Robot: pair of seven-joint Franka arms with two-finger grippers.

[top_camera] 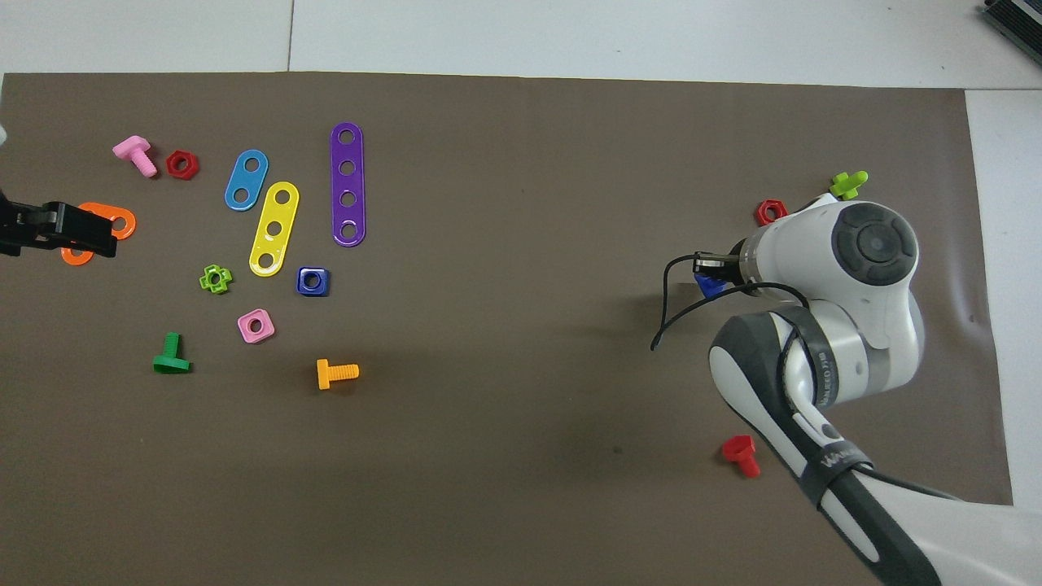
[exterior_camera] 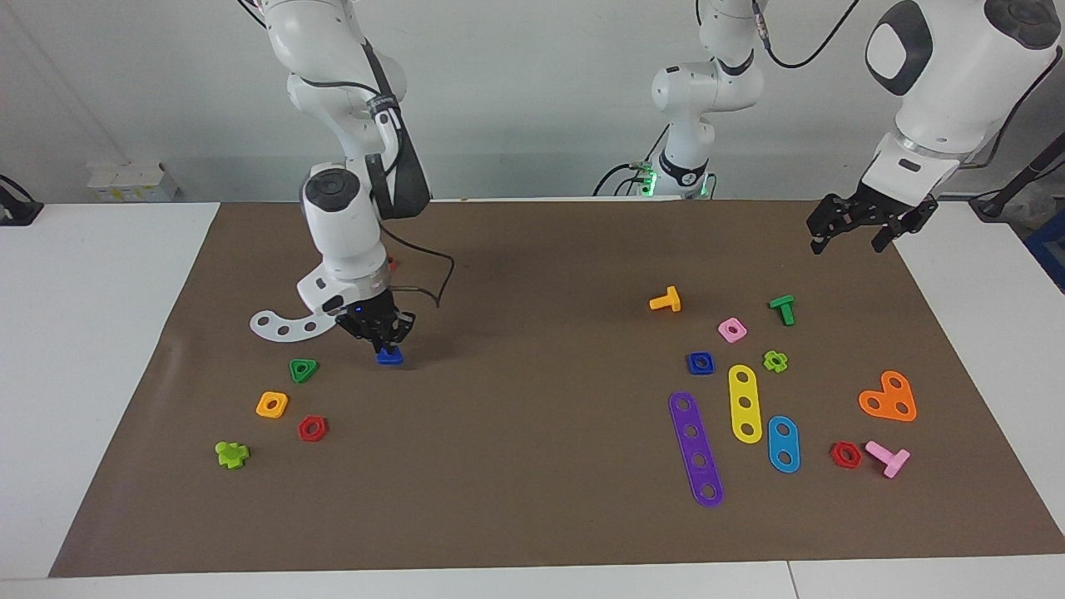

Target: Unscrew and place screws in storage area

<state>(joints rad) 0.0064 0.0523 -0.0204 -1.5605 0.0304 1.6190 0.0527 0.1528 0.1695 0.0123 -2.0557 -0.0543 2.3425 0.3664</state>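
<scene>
The blue screw [exterior_camera: 389, 356] hangs above the brown mat under my right gripper [exterior_camera: 385, 343], which is shut on its top. In the overhead view only a corner of the blue screw [top_camera: 710, 285] shows beside the right arm. The storage area [exterior_camera: 333, 391] is the bare mat by the green triangular nut [exterior_camera: 303, 369], the orange square nut [exterior_camera: 272, 404] and the red hexagonal nut [exterior_camera: 312, 428]; the screw is beside it, slightly nearer the robots. My left gripper [exterior_camera: 849, 243] waits open in the air over the mat's corner at the left arm's end.
A white curved strip [exterior_camera: 283, 324] lies beside the right gripper. A lime screw [exterior_camera: 231, 453] and a red screw [top_camera: 741, 454] lie nearby. At the left arm's end lie the purple strip [exterior_camera: 697, 449], yellow strip [exterior_camera: 745, 403], orange plate [exterior_camera: 889, 398], blue square nut [exterior_camera: 700, 363] and other nuts and screws.
</scene>
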